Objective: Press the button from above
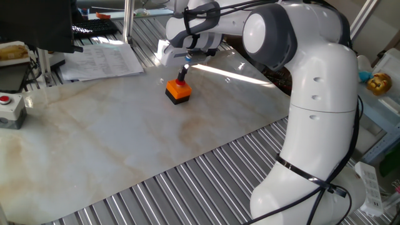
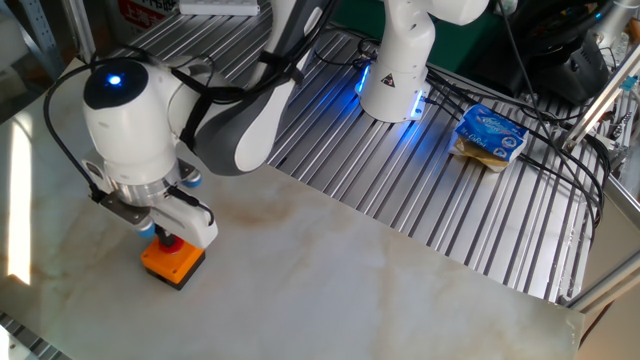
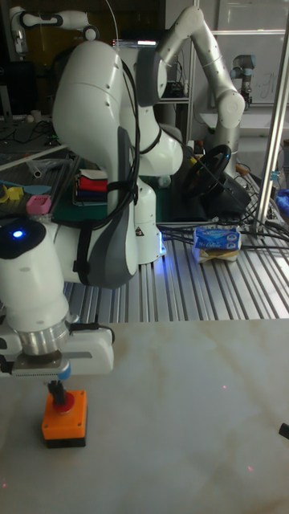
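The button (image 1: 181,82) is a small red cap on top of an orange box (image 1: 178,91) with a black base, at the far side of the marble slab. My gripper (image 1: 184,74) points straight down over it. Its fingers form one narrow dark tip with no gap, resting on the red cap. In the other fixed view the gripper (image 2: 163,237) covers part of the button (image 2: 173,243), and the orange box (image 2: 172,260) shows below it. In the tall fixed view the gripper (image 3: 57,391) meets the left part of the button (image 3: 71,399) on the box (image 3: 64,422).
A grey box with its own red button (image 1: 7,106) stands at the slab's left edge. Papers (image 1: 103,59) lie behind it. A blue packet (image 2: 490,135) rests on the ribbed metal table near cables. My arm's base (image 2: 395,70) stands behind the slab.
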Controlling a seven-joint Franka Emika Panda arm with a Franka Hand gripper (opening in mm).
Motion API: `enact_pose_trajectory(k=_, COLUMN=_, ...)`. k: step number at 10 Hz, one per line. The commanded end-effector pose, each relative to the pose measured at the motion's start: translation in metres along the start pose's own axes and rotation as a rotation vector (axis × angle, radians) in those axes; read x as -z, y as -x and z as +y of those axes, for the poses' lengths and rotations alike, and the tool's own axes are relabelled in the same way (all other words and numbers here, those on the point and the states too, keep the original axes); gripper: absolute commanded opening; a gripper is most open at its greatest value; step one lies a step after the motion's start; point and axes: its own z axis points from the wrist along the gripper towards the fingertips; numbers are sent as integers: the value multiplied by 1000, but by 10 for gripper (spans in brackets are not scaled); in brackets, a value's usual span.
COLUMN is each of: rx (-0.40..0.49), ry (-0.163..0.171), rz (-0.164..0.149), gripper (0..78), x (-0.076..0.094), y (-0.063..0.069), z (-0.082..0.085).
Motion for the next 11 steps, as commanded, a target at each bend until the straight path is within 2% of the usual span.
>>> enact_pose_trajectory(k=1, rx=-5, ry=-1, rz=1, gripper=0, x=20, y=1, z=-4)
enact_pose_trajectory(k=3, rx=-13, ry=-3, rz=6, gripper=0, x=38, y=0, z=-3)
enact_pose_trajectory(k=4, rx=-16, ry=-5, rz=15, gripper=0, x=59, y=0, z=-1)
enact_pose_trajectory(k=5, rx=-17, ry=-5, rz=17, gripper=0, x=69, y=-2, z=1)
enact_pose_trajectory(k=11, rx=-58, ry=-20, rz=17, gripper=0, x=117, y=-27, z=28)
